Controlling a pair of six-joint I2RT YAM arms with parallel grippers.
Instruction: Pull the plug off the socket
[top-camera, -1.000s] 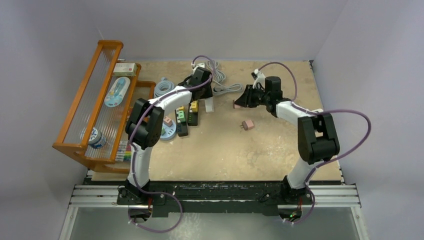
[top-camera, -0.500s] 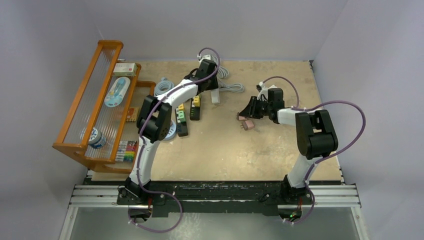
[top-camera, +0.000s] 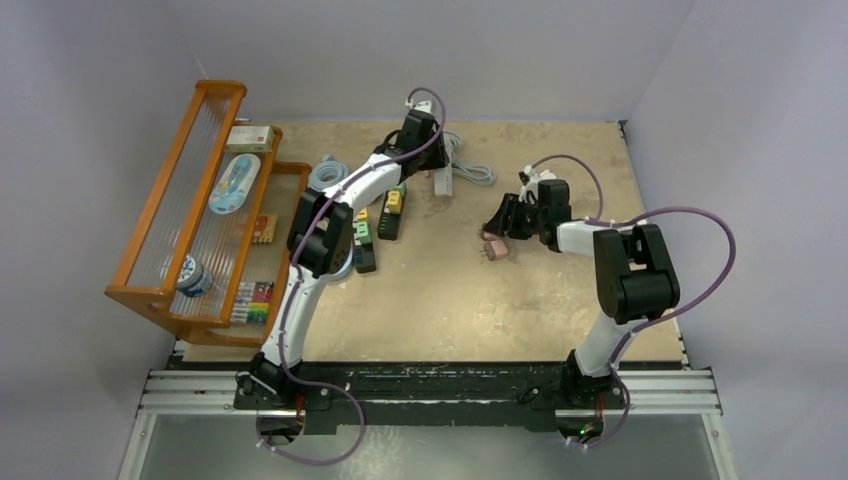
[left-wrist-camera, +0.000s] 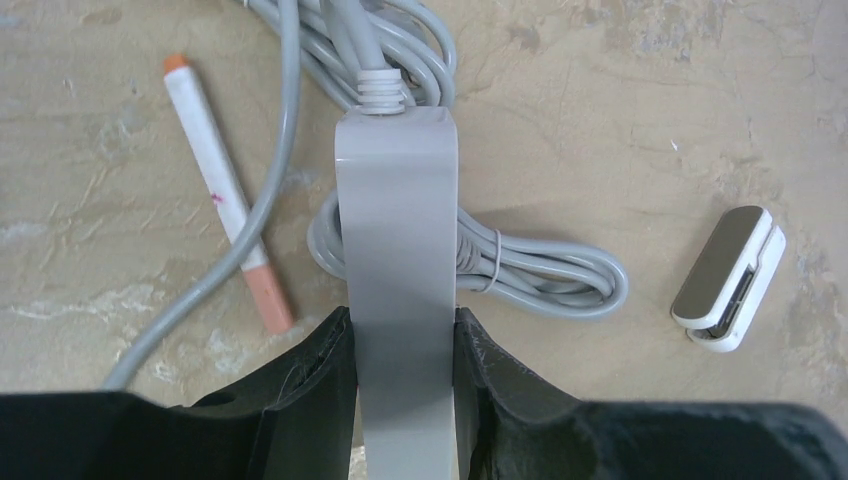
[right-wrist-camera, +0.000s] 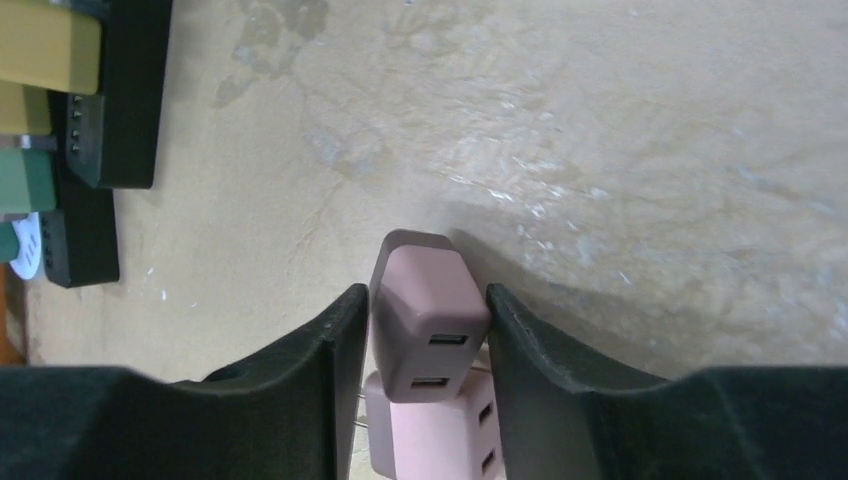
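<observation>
My left gripper (left-wrist-camera: 400, 322) is shut on the grey socket strip (left-wrist-camera: 397, 220); its grey cable (left-wrist-camera: 540, 272) lies coiled on the table beneath. From above, that gripper (top-camera: 432, 165) holds the strip (top-camera: 442, 185) at the back of the table. A dusky pink plug (right-wrist-camera: 425, 290) sits between the fingers of my right gripper (right-wrist-camera: 428, 298), resting on a second, paler pink plug (right-wrist-camera: 430, 440). A thin gap shows beside the left finger, so the jaws stand slightly open. In the top view the right gripper (top-camera: 497, 232) is low over the pink plugs (top-camera: 491, 248), well apart from the strip.
A white pen with orange ends (left-wrist-camera: 225, 190) and a small white and silver clip (left-wrist-camera: 730, 282) lie beside the strip. Black socket strips with yellow and green plugs (top-camera: 375, 225) lie left of centre. An orange rack (top-camera: 190, 200) lines the left edge.
The left arm has carried the grey strip back and to the right. The right gripper came down with the pink plug onto the other plug, and its jaws have loosened.
</observation>
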